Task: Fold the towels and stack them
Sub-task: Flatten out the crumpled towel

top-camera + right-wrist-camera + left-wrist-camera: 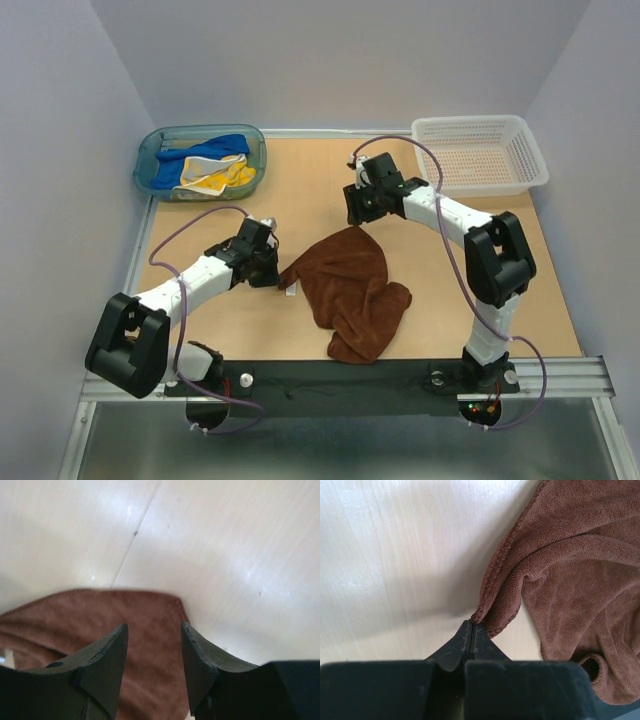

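- The left gripper (471,629) has its jaws pressed tight together. The corner hem of the brown towel (580,580) sits right at their tips, apparently pinched there, with the cloth drawn toward them in folds.
- The right gripper (154,630) has its jaws spread with nothing between them. It hangs over the far edge of the same towel and, as far as I can see, is not touching it.
- The brown towel lies rumpled in the middle of the table (300,170), between the two arms. Its near end is bunched and partly doubled over, not in any neat fold.
- At the far left corner, the blue towel (215,147) and the yellow towel (215,182) are heaped together inside the teal tub (148,165).
- The white basket (470,124) stands at the far right corner, well apart from all three towels.
- By my reckoning the job is near its start. No towel is folded and none is stacked. The brown one is only being taken by a corner, and the other two are yet to be fetched from the tub.
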Robot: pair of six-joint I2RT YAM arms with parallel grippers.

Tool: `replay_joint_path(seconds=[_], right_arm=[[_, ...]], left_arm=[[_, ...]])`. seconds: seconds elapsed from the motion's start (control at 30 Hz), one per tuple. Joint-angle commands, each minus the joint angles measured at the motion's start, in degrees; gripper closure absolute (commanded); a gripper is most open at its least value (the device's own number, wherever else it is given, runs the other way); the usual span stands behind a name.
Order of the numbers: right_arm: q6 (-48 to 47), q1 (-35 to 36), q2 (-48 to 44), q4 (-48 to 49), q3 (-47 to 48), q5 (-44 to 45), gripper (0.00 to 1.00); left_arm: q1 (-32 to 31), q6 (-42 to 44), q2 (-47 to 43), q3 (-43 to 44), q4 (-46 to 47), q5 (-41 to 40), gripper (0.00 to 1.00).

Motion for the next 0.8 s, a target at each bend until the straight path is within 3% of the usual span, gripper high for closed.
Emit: replay_joint_path(seconds=[0.0,0.4,0.43,0.47,0.57,0.77], right_arm=[[-2.1,0.2,5.1,0.8,5.8,2.0,0.48],[-3.5,0.2,12.1,0.7,7.1,-1.3,0.51],[-3.5,0.2,12.1,0.7,7.1,-1.4,0.55],[-3.7,0.2,12.1,0.8,7.2,-1.5,0.72],[-4.8,0.3,10.8,0.8,9.5,-0.7,1.0],[-8.1,0.2,2.1,0.9,14.3,9.8,1.0]], left_arm=[[0.1,0.3,-1.8,-0.9,0.3,0.8,1.0],[0.1,0.7,-1.9,-0.9,0.6,0.9,1.0],[0.1,0.7,-1.8,-0.8,0.7,0.8,1.0],[0.1,0.9,-1.7,-0.7,0.7,0.9,1.0],[0.8,1.4,-1.0,1.1,0.3,0.7,1.0],[3.4,4.4,0.2,11.0,-4.2,-2.6,1.0]])
